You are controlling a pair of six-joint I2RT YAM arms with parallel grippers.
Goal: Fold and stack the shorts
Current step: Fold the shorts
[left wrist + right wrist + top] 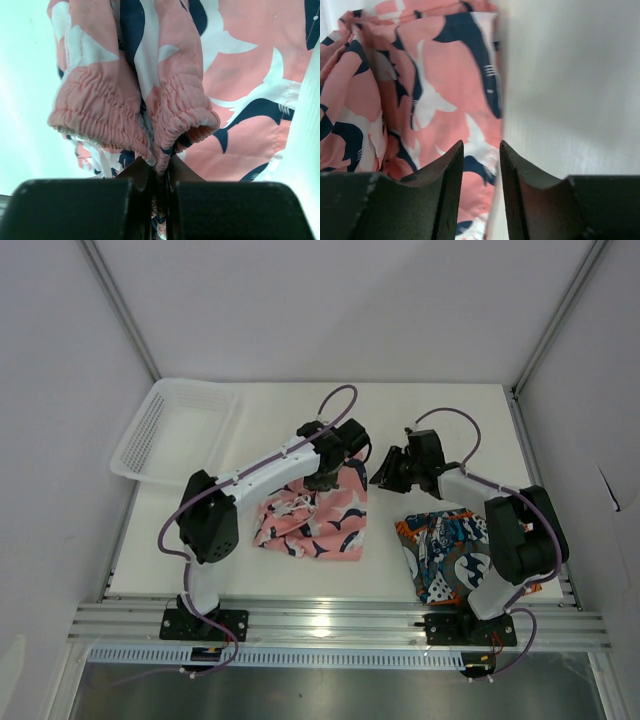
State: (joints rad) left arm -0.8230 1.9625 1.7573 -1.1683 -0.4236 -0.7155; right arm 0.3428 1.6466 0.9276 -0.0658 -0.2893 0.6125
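Observation:
The pink shorts (315,520) with navy-and-white shapes lie bunched on the white table, left of centre. My left gripper (335,465) is at their far edge, shut on the gathered pink waistband (165,125), which runs down between its fingers (161,170). My right gripper (385,472) hovers just right of that, its jaws apart (481,150) over the right edge of the pink shorts (435,80), with nothing between them. The printed blue, orange and grey shorts (450,550) lie crumpled at the front right, partly under the right arm.
A white mesh basket (175,430) stands at the back left corner of the table (270,410). Grey walls close in on both sides. A metal rail (340,620) runs along the near edge by the arm bases.

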